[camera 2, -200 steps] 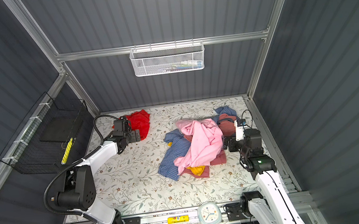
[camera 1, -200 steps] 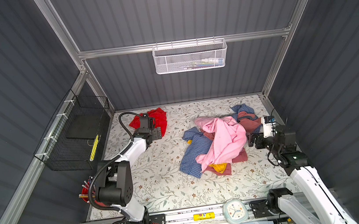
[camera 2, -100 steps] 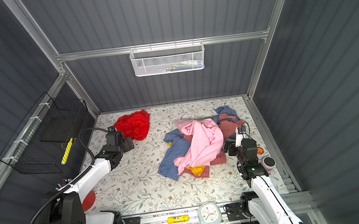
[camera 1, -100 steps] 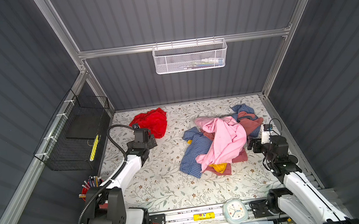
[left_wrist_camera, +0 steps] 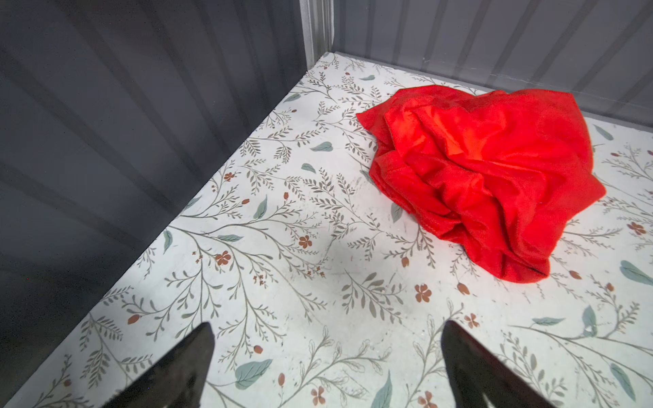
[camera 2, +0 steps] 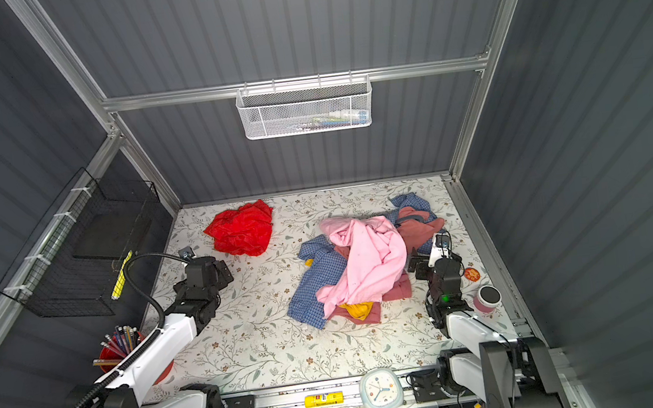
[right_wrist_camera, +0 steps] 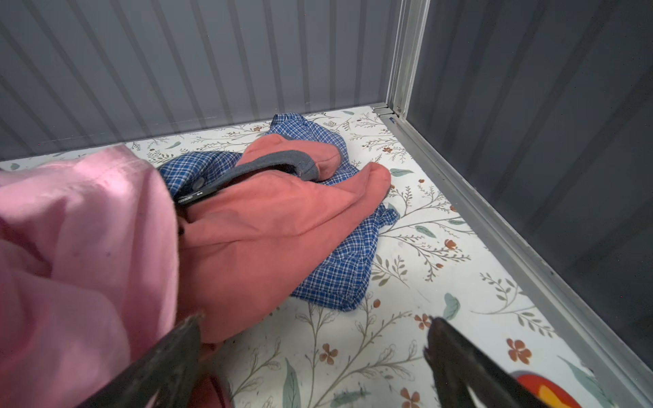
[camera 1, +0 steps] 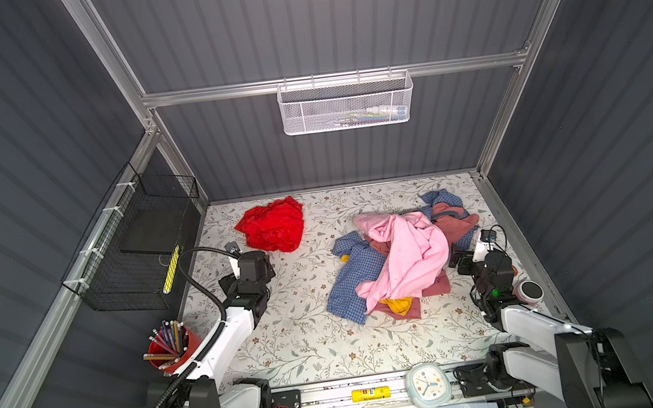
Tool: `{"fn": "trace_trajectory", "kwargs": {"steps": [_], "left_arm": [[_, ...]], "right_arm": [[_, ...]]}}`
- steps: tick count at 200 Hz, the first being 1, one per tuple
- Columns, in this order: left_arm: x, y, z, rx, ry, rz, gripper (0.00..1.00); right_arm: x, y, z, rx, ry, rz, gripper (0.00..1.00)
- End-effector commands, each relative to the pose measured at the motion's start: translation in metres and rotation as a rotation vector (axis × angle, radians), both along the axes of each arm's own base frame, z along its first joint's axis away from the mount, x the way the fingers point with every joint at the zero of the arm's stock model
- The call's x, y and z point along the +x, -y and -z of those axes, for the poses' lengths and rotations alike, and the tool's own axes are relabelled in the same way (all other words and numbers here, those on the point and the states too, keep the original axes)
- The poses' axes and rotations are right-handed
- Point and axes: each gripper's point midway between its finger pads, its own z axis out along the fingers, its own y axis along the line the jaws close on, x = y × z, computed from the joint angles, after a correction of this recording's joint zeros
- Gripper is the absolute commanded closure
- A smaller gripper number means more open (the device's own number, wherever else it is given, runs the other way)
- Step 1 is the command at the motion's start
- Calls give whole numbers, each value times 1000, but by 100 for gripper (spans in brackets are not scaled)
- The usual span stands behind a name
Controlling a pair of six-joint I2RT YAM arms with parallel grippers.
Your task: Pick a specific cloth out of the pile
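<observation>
Left wrist view: left tool (left_wrist_camera: pixel 327 325) released, both dark fingers (left_wrist_camera: pixel 176 371) spread wide above bare floral bench (left_wrist_camera: pixel 282 247), nothing between them. Ahead of that tool, apart and untouched: the cloth (left_wrist_camera: pixel 494 183), bright red, plain, slightly shiny, crumpled into a loose mound of folds, resting on the bench close to the grey walls (left_wrist_camera: pixel 141 106).

Both top views: the cloth (camera 1: pixel 273 230) (camera 2: pixel 242 233) alone, well apart from the pile (camera 1: pixel 400 263) (camera 2: pixel 366 269), off on the left arm's side of the pile, with open bench between. Same pile heaped up: pale pink garment (camera 1: pixel 410 254) draped across the top, blue checked shirt (camera 1: pixel 348 284) spread underneath and showing at both ends, dusty-rose cloth (camera 1: pixel 459 223) at the pile's edge toward the right arm, a scrap of mustard yellow (camera 1: pixel 397 305) poking from under the pink at the pile's near edge.

Right wrist view: right tool (right_wrist_camera: pixel 316 319) released too, fingers wide, clasping nothing. One finger (right_wrist_camera: pixel 166 364) just beside the pile's pink and dusty-rose folds; touching or not, cannot tell. In a top view, right tool (camera 1: pixel 463 262) just beside the pile on the right arm's side. Small round container (camera 1: pixel 529 293) and red cup of pencils (camera 1: pixel 186 348) well apart from the pile, on opposite sides of it.
</observation>
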Motion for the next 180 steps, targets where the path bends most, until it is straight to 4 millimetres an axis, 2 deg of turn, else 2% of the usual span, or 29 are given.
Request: {"fn": "trace_trajectory", "kwargs": {"steps": [1,30,46,57,69,84,112,139,164,180], "left_arm": [[-10,-16,-6,-5,77,-101,0],[-14,-21,-9,16,116,-111,0],[-15,-22,-8,35,116,-107,0],[-15,-22,-8,50,125,-95,0],[-13,-20,-10,58,150,-77,0],[-9,-16,-9,68,187,-37,0],[0,-5,5,82,200,40,0],[14,2,13,133,218,104,0],[35,8,20,165,227,165,1],[49,19,29,163,210,269,13]], "right_arm": [[18,3,-31,-32,123,5,1],[31,-1,-19,-27,108,-29,1],[35,-4,-5,-31,95,-46,1],[41,-5,-9,-37,114,-57,1],[44,-6,-1,-27,33,-60,1],[49,-7,-2,-30,52,-74,1],[49,-7,-1,-27,47,-76,1],[49,-7,-1,-24,42,-76,1],[48,-7,-1,-26,38,-75,1],[49,-7,-1,-26,37,-74,1]]}}
